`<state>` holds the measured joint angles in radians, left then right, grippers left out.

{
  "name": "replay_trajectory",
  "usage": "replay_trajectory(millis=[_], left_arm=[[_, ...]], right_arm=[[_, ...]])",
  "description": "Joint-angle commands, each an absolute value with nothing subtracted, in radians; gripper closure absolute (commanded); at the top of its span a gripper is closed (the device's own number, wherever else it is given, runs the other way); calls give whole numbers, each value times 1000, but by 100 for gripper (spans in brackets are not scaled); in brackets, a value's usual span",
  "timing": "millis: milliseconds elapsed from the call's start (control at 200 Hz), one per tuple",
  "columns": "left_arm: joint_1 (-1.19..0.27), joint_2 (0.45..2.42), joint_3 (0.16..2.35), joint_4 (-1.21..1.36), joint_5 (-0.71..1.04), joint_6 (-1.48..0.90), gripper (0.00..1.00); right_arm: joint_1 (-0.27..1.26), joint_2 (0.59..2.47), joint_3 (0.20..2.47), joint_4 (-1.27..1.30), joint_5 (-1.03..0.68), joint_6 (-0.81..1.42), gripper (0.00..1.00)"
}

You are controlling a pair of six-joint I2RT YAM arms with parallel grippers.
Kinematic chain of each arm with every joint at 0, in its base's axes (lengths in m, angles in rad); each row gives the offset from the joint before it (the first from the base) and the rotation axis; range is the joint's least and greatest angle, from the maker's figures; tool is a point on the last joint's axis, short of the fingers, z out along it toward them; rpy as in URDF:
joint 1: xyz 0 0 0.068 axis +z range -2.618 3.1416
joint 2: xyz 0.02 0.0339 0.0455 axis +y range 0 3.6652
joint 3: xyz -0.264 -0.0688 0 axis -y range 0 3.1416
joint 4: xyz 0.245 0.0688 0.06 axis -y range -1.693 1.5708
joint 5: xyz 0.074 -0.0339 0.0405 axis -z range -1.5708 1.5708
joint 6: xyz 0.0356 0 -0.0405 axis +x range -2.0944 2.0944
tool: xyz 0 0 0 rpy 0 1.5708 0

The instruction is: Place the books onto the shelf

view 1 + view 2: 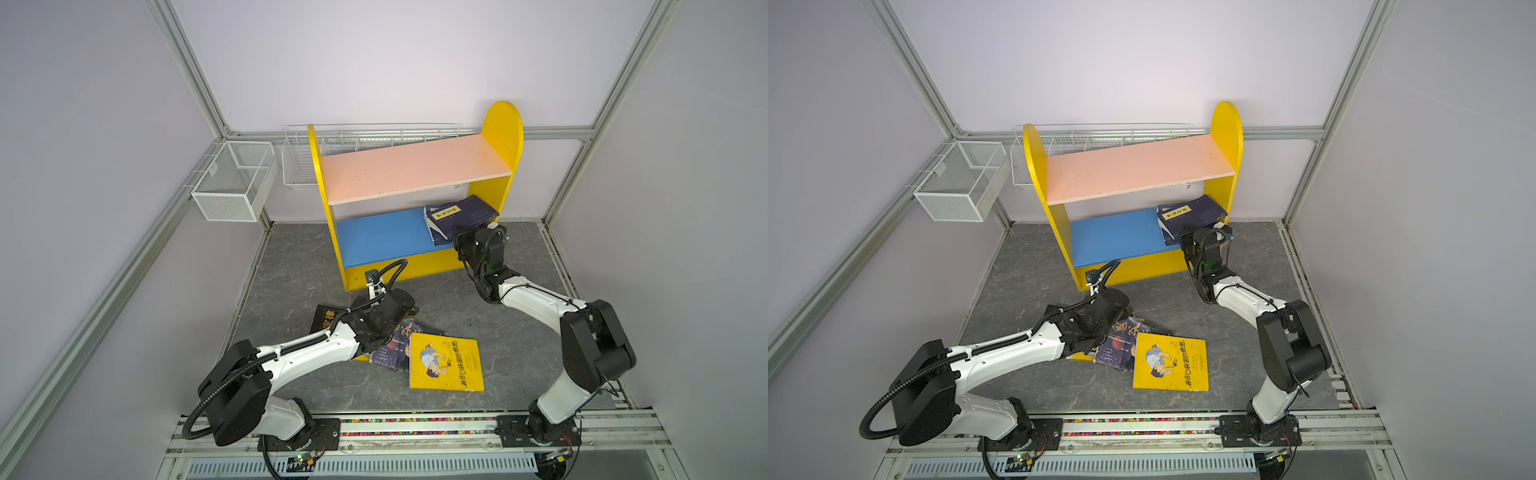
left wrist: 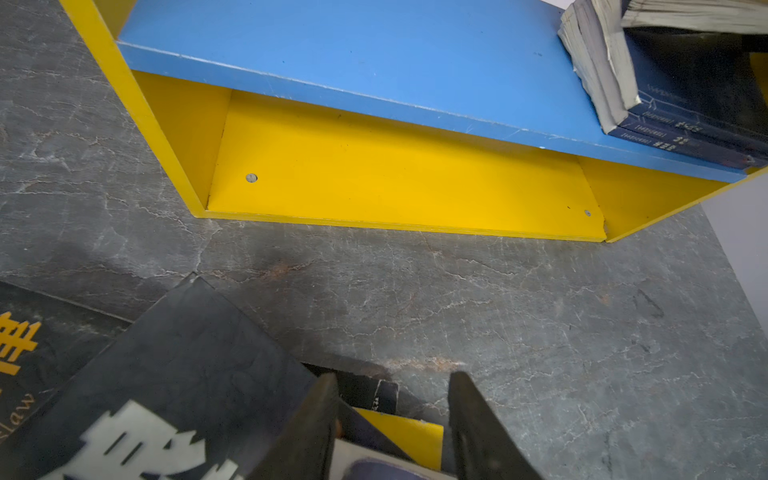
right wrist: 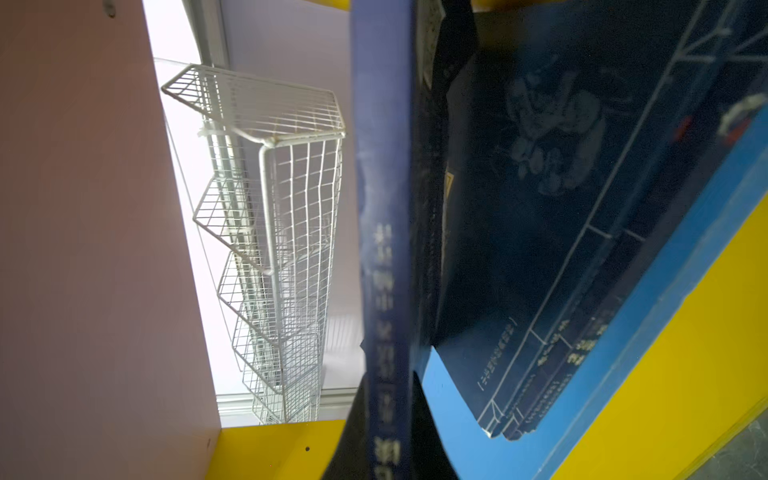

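Observation:
The shelf (image 1: 415, 170) (image 1: 1138, 168) stands at the back, with yellow sides, a pink upper board and a blue lower board (image 1: 382, 237). Several navy books (image 1: 461, 216) (image 1: 1192, 216) lie at the right end of the blue board. My right gripper (image 3: 388, 395) (image 1: 463, 241) is shut on one navy book's spine (image 3: 382, 208) there. On the table in front lie a yellow cartoon book (image 1: 446, 361) (image 1: 1171, 363), a dark book (image 1: 395, 345) and black books (image 1: 326, 318) (image 2: 178, 374). My left gripper (image 2: 392, 399) (image 1: 405, 316) hangs low over that pile. Its jaws are apart over a yellow corner (image 2: 407, 432), and a tilted black cover leans on one finger (image 2: 320, 415).
A white mesh basket (image 1: 232, 183) hangs on the left frame. A long white wire basket (image 1: 374, 137) (image 3: 282, 187) runs behind the shelf. Grey stone-patterned tabletop (image 2: 498, 311) lies between the pile and the shelf. The arms' base rail (image 1: 415, 428) crosses the front.

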<state>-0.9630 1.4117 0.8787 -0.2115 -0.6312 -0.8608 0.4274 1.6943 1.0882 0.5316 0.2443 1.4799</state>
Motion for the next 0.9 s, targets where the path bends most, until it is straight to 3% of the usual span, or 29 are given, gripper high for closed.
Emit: replay_trajectory(millis=[0,80,100,125,165,280,900], left_arm=[[-962,1399,877,-237,-640,-882,55],[-962,1396,876,-241,-639,-882,55],[-962,1396,877,-240,-638,-881,55],[-962,1396,877,-241,-637,-881,55],[-962,1394,876,-239,-635,-881,54],[-962,1394,877,-232,-631,-881,55],[-962,1387,874,-239,-641,-885,56]], right_arm=[[421,1725,1140,467,379,1640,91],[431,1724,1165,411,404,1666,85],[432,1722,1170,394,404,1671,78],[434,1718,1178,371,399,1677,61],[433,1711,1192,315,385,1699,46],[434,1697,1229,155,353,1733,31],[399,1836,1382,126,222,1690,26]])
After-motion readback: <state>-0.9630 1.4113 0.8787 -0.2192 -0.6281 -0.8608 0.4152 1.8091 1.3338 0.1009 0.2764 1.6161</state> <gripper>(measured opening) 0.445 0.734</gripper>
